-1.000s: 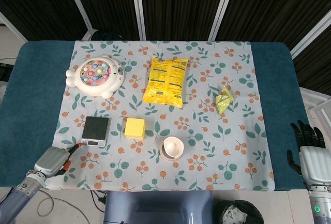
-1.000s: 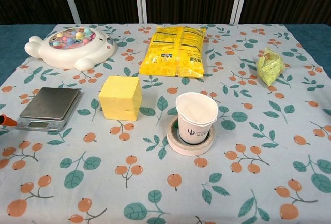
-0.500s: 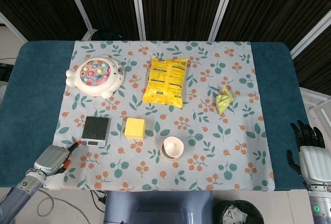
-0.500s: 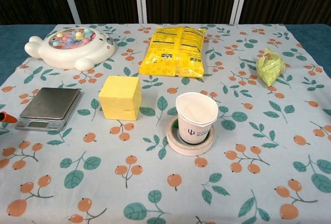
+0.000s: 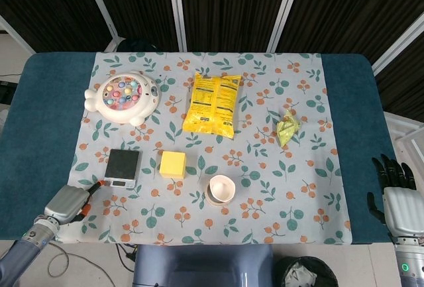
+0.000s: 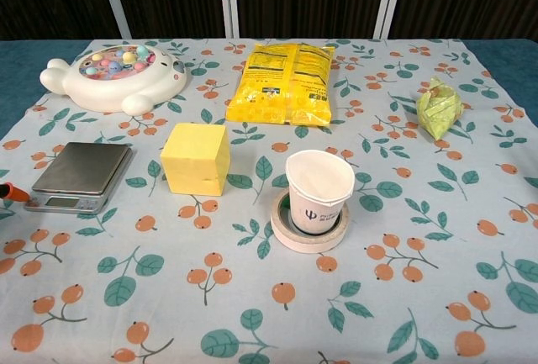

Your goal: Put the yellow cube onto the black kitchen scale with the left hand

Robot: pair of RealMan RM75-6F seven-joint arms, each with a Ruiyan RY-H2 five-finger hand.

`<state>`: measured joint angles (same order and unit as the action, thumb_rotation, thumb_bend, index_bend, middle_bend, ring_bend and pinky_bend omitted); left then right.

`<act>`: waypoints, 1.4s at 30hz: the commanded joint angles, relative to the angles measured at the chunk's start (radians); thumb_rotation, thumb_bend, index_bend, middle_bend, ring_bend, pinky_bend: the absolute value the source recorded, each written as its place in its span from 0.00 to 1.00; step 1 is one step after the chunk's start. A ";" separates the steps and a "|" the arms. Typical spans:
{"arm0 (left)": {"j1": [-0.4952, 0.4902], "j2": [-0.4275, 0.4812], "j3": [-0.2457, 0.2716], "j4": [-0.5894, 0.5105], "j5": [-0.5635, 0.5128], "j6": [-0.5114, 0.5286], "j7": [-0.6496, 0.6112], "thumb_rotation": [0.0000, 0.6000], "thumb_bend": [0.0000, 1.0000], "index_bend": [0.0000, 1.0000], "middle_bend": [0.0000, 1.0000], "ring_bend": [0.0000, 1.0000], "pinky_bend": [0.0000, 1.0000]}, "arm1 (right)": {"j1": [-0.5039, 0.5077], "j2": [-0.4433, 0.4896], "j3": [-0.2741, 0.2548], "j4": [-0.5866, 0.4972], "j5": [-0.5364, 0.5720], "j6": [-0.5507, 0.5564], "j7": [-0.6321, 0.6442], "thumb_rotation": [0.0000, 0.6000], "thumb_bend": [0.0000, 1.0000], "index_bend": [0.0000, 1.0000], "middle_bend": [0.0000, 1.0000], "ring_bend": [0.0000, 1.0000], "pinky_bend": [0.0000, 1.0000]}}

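Chest view: paper cup (image 6: pixel 319 191) stands inside tape ring (image 6: pixel 308 231); both robot hands' grasp state unreadable.

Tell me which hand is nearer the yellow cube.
Left. The left hand sits at the table's near-left edge, beside the scale, which lies between it and the cube. The right hand is off the far right edge, well beyond the cup.
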<state>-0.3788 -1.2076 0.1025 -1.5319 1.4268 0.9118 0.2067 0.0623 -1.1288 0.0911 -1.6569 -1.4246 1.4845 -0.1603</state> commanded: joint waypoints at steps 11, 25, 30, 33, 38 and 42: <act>-0.008 -0.006 0.002 0.003 -0.005 -0.001 -0.002 1.00 0.53 0.11 0.57 0.51 0.57 | 0.000 -0.001 0.002 -0.001 0.003 0.001 -0.002 1.00 0.56 0.00 0.03 0.00 0.01; -0.015 -0.011 0.006 0.006 -0.003 0.002 -0.007 1.00 0.53 0.11 0.57 0.51 0.57 | -0.001 0.000 0.003 -0.002 0.007 0.001 -0.002 1.00 0.56 0.00 0.03 0.00 0.01; -0.017 -0.013 0.006 0.007 -0.003 0.004 -0.011 1.00 0.53 0.11 0.57 0.51 0.56 | -0.001 0.000 0.004 -0.002 0.008 0.002 -0.002 1.00 0.56 0.00 0.03 0.00 0.01; -0.018 -0.013 0.006 0.006 0.001 0.007 -0.015 1.00 0.53 0.11 0.57 0.51 0.56 | -0.001 0.001 0.004 -0.002 0.009 0.002 -0.002 1.00 0.56 0.00 0.03 0.00 0.01; -0.021 -0.016 0.008 0.007 0.009 0.010 -0.021 1.00 0.53 0.11 0.57 0.51 0.56 | -0.002 0.001 0.004 -0.003 0.009 0.002 -0.003 1.00 0.56 0.00 0.03 0.00 0.01; -0.022 -0.019 0.008 0.009 0.012 0.012 -0.025 1.00 0.53 0.11 0.57 0.51 0.56 | -0.002 0.001 0.005 -0.003 0.011 0.002 -0.004 1.00 0.56 0.00 0.03 0.00 0.01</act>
<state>-0.4011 -1.2267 0.1107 -1.5223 1.4383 0.9233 0.1821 0.0607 -1.1279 0.0960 -1.6595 -1.4132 1.4864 -0.1643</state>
